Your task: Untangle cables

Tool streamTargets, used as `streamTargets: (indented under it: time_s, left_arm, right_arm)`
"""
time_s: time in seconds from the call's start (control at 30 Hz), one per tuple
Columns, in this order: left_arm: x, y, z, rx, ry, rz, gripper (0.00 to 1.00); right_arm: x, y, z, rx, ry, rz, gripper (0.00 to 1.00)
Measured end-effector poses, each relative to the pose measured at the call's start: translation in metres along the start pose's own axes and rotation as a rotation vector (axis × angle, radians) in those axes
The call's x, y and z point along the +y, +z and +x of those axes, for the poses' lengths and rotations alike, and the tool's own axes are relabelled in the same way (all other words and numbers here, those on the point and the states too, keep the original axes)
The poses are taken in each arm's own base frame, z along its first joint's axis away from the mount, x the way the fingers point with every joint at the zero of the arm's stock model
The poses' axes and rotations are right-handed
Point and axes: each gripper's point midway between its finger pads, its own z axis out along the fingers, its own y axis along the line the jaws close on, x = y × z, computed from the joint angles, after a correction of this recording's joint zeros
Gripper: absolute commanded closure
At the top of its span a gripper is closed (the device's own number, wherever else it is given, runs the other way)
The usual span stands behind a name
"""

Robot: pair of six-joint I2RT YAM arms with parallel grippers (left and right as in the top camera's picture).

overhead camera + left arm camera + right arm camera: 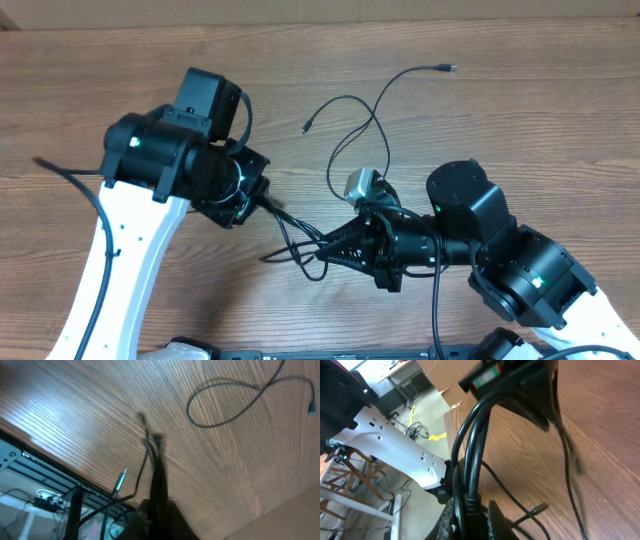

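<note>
Several thin black cables (290, 235) hang tangled above the wooden table between my two grippers. One strand loops far to a plug tip (447, 68), another ends at a tip (307, 126). My left gripper (268, 203) is shut on the cables at its fingertips (152, 440); a jack plug (120, 481) hangs beside it. The far loop (225, 407) lies flat on the table. My right gripper (322, 251) is shut on a cable plug and strands (475, 505), which run taut up to the left gripper (520, 380). Another plug tip (536, 509) hangs in the air beside the right jaws.
The table's front edge (65, 467) is close to the left gripper, with a metal frame and the floor below. The left arm's white link (395, 452) stands beyond the table edge. Cardboard is along the table's edge.
</note>
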Motion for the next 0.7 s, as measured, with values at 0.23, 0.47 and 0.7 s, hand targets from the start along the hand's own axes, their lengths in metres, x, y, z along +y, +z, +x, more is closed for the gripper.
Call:
streamTargets:
  time_s: [0.23,0.47,0.7]
  left_arm:
    - [-0.001,0.001,-0.003,0.002,0.061,0.000,0.96]
    - [0.012,-0.007,-0.034,-0.018,0.077,-0.012,0.96]
    - [0.031,-0.018,-0.060,-0.004,0.126,-0.015,0.96]
  right_arm:
    - [-0.013,0.003,0.012,0.046,0.041,0.058,0.00]
    - [-0.066,-0.009,0.030,0.102,0.077,0.371,0.00]
    - [-0.108,-0.020,0.027,0.096,0.065,0.604,0.00]
